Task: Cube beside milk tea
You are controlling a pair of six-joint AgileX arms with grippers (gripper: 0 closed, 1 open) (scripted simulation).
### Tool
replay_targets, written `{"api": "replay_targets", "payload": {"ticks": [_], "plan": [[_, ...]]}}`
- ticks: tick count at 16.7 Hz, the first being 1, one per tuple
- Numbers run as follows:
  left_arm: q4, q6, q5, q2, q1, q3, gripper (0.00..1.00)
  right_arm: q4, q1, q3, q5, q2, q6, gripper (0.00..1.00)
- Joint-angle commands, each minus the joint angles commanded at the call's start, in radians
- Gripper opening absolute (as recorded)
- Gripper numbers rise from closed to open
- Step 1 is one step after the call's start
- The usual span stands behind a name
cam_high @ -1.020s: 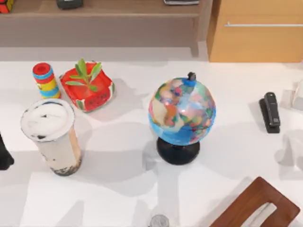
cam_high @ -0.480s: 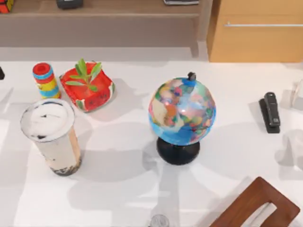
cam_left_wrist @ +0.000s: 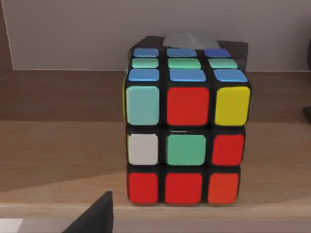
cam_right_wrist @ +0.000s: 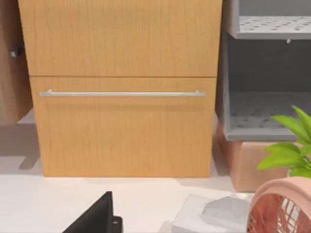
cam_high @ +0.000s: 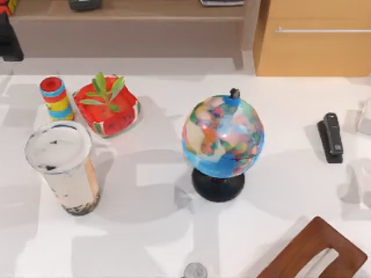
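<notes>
The cube (cam_left_wrist: pixel 184 128) stands on a wooden shelf (cam_left_wrist: pixel 58 145) straight ahead of my left wrist camera, with red, green, white and yellow squares between black lines. From above, the cube (cam_high: pixel 6 7) sits at the far back-left corner. My left gripper (cam_high: pixel 10 45) hovers just in front of it, open and apart from it; one dark finger (cam_left_wrist: pixel 95 216) shows low in the wrist view. The milk tea (cam_high: pixel 62 168) is a tall clear cup with a white film top, upright at the table's front left. My right arm is parked, one finger (cam_right_wrist: pixel 95 216) showing, open.
A striped cylinder (cam_high: pixel 55 98) and a red plant pot (cam_high: pixel 108 107) stand behind the milk tea. A globe (cam_high: pixel 223 139) fills the centre, a black stapler (cam_high: pixel 331 137) lies at right, and a wooden tissue box (cam_high: pixel 316 252) and a small grey cap (cam_high: pixel 195 270) sit at the front edge.
My left arm has travelled from the table's left edge beside the milk tea back toward the shelf at the back left. Nothing on the table moved.
</notes>
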Motion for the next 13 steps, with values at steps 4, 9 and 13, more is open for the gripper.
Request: {"api": "replay_targets", "payload": {"ticks": [4,9,13], "plan": [[0.124,-0.001,0.023,0.199,0.017,0.099,1.00,0.000,0.000,0.000,0.000,0.000,0.000,1.00],[0.157,-0.001,0.029,0.244,0.021,0.126,1.00,0.000,0.000,0.000,0.000,0.000,0.000,1.00],[0.149,-0.001,0.024,0.250,0.016,0.138,1.00,0.000,0.000,0.000,0.000,0.000,0.000,1.00]]}}
